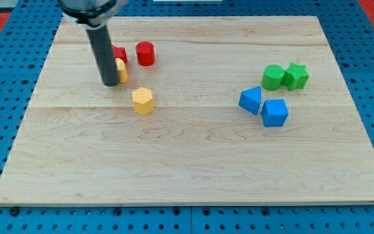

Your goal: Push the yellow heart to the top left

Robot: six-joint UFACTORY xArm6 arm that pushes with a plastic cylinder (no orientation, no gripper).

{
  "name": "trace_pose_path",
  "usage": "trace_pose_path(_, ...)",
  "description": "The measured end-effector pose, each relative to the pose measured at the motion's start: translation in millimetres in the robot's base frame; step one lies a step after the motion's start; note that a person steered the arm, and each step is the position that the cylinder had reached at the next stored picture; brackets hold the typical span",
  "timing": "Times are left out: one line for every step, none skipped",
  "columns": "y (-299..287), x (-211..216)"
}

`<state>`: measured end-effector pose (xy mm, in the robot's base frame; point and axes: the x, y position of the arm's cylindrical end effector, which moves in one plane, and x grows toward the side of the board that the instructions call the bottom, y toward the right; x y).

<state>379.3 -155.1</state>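
The yellow heart point(121, 69) lies in the upper left part of the wooden board point(193, 162), mostly hidden behind my dark rod. My tip point(110, 84) rests on the board at the heart's left side, touching or nearly touching it. A red block point(119, 54) sits just above the heart, partly hidden by the rod, its shape unclear. A red cylinder point(145, 53) stands to the right of that. A yellow hexagonal block point(143, 101) lies below and to the right of the heart.
On the view's right, a green block point(273, 77) and a green star-like block point(296, 76) sit side by side. Two blue blocks point(250, 100) point(274, 112) lie just below them.
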Motion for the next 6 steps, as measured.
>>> trace_pose_path(19.3,8.6)
trace_pose_path(65.7,10.0)
trace_pose_path(32.7,-14.6)
trace_pose_path(-39.1,-25.3)
trace_pose_path(-52.0,-29.7)
trace_pose_path(-60.7,-57.4)
